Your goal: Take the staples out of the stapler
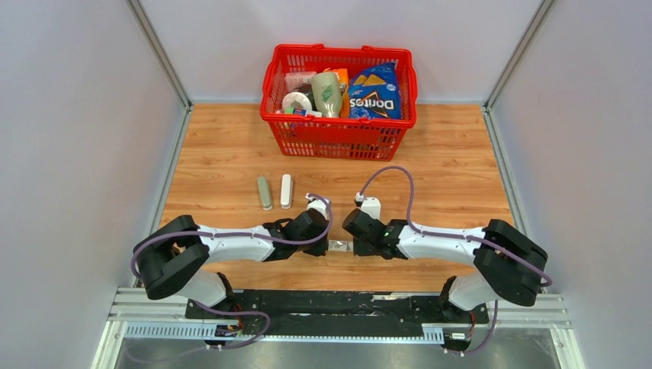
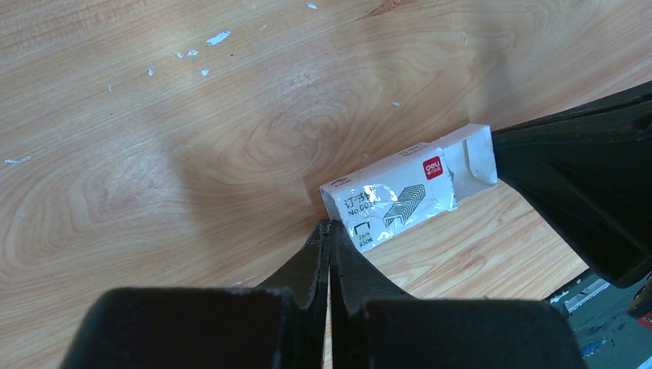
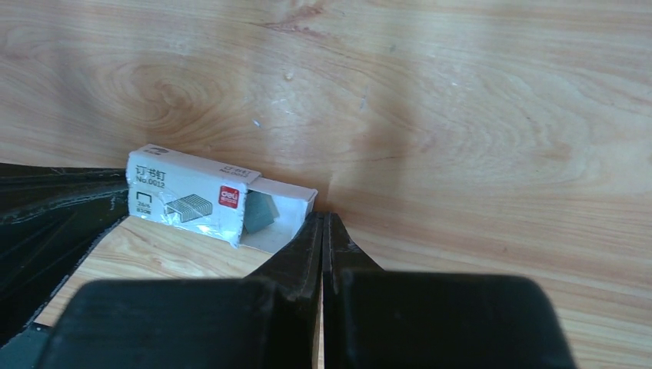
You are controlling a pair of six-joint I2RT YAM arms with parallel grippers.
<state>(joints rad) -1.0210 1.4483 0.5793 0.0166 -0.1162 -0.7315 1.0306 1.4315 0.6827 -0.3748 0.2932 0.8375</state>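
A small white staple box (image 1: 339, 247) lies on the wooden table between my two grippers. Its inner tray is slid partly out, and a grey block of staples (image 3: 260, 214) shows in it. My left gripper (image 2: 329, 224) is shut, its tips against the box's closed end (image 2: 407, 196). My right gripper (image 3: 322, 217) is shut, its tips against the open tray end of the box (image 3: 200, 201). Two long pieces lie side by side further back, one grey (image 1: 264, 192) and one white (image 1: 286, 191), which look like the stapler.
A red basket (image 1: 338, 134) with a chips bag, a cup and tape stands at the back centre. Grey walls close in the table left and right. Small white scraps (image 2: 207, 38) lie on the wood.
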